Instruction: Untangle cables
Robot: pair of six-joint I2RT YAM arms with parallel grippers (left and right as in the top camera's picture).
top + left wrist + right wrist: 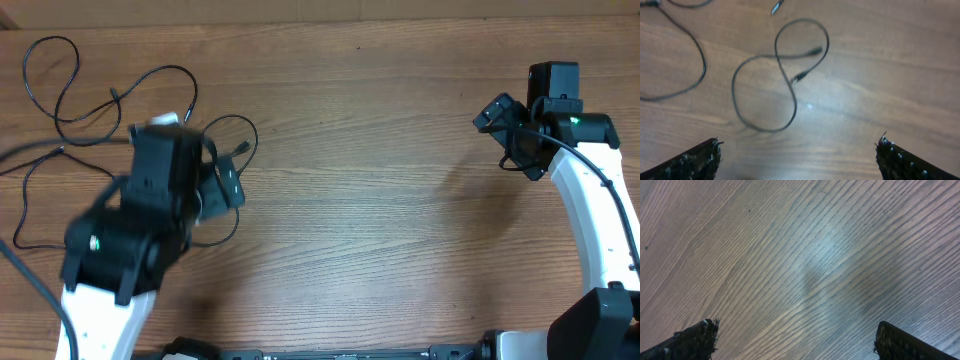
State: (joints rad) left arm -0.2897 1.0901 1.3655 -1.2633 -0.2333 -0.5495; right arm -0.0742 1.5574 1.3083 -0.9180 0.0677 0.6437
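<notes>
Thin black cables [47,40] sprawl in loose loops over the far-left part of the wooden table. One strand forms a figure-eight loop [790,95] ahead of my left gripper, and its two small plug ends [812,51] lie inside the loop. Another strand [702,65] curves past on the left. In the overhead view that loop [235,118] lies just beyond my left gripper [215,178], which looks blurred. The left gripper [799,150] is open, above bare wood, holding nothing. My right gripper [510,140] is far off at the right. It [795,335] is open over bare wood.
The wooden table [380,200] fills the view between the two arms. A thick black cable fixed to the left arm [30,275] trails down the left edge. A loose plug tip [776,7] lies beyond the loop.
</notes>
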